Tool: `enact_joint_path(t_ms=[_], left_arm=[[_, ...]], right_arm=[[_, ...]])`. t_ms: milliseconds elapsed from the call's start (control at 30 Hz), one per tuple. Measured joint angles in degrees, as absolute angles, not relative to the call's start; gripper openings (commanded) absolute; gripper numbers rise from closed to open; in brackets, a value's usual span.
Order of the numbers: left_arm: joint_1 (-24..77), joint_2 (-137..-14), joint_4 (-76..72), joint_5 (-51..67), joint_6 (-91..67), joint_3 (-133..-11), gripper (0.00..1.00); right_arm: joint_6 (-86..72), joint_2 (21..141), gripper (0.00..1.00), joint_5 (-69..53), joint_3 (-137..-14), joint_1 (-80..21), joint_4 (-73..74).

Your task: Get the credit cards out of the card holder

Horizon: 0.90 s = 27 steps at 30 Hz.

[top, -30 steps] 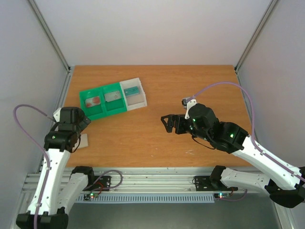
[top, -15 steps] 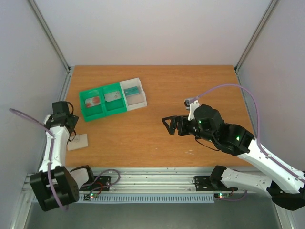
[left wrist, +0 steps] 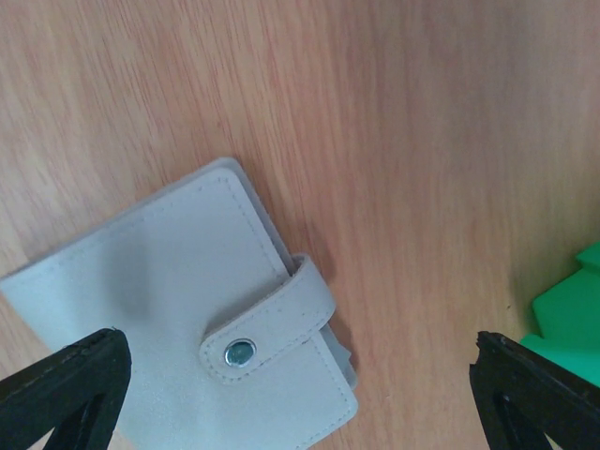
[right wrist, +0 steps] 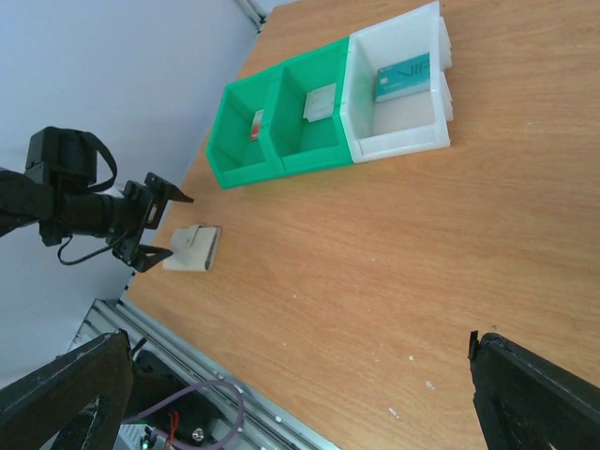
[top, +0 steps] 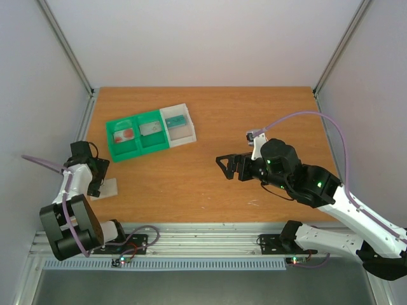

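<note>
The card holder (top: 107, 187) lies shut near the table's front left corner, its tab snapped closed with a metal stud (left wrist: 240, 352). It also shows in the right wrist view (right wrist: 192, 248). My left gripper (top: 98, 176) is open and empty, low over the holder, with the holder (left wrist: 159, 300) between its spread fingers. A red-and-white card (top: 124, 134), a grey card (top: 150, 128) and a teal card (top: 178, 119) lie one to each compartment of the tray. My right gripper (top: 226, 166) is open and empty above the table's middle.
The green-and-white three-compartment tray (top: 135, 154) stands at the back left, also in the right wrist view (right wrist: 281, 169). The metal frame rail (top: 203, 234) runs along the near edge. White walls close in the sides and back.
My left arm has come down; its gripper now sits low over the holder. The right arm has barely moved.
</note>
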<state>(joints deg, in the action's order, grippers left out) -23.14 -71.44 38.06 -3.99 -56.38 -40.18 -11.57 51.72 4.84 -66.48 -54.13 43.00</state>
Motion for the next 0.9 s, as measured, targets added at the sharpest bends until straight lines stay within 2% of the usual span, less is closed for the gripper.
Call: enact_joint_path(t_ms=[367, 900], left_arm=[[-22.2, -73.6, 36.3, 1.3, -56.7, -39.0, 0.99], [-14.2, -67.7, 33.7, 2.1, -56.8, -32.7, 0.99]], right_arm=[[-11.7, 50.5, 0.99, 5.5, -65.8, -54.1, 43.1], [-11.5, 48.7, 0.98, 9.8, -65.4, -54.1, 45.5]])
